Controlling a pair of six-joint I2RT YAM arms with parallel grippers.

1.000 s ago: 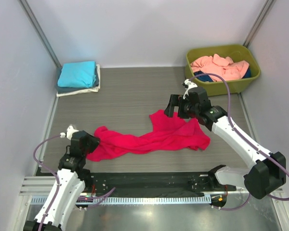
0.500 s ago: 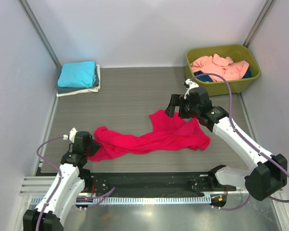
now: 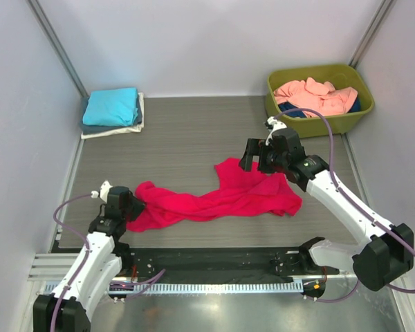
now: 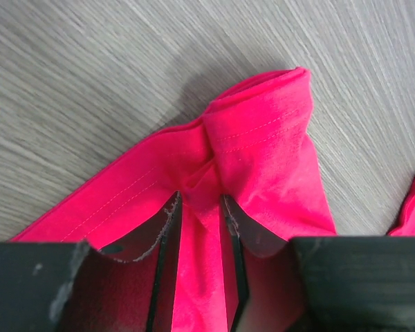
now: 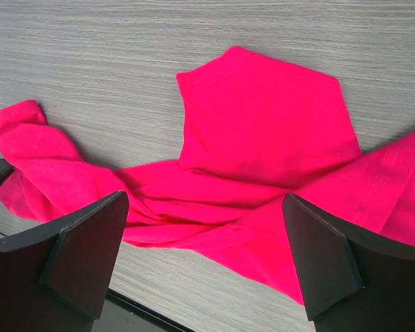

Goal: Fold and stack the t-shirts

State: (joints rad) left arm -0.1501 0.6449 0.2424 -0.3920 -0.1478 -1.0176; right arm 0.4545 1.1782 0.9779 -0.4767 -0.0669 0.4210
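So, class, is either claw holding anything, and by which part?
The left claw holds nothing yet, its fingers closing on a bunched fold of the crimson t-shirt beside its stitched hem; the right claw is open, holding nothing.

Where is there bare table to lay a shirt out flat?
The widest bare patch of the grey wood-grain table lies at the back, between the folded turquoise-topped stack of t-shirts and the olive-green plastic tub. It runs forward to the crumpled crimson-pink cloth t-shirt. The near strip is crowded: that shirt sprawls across it.
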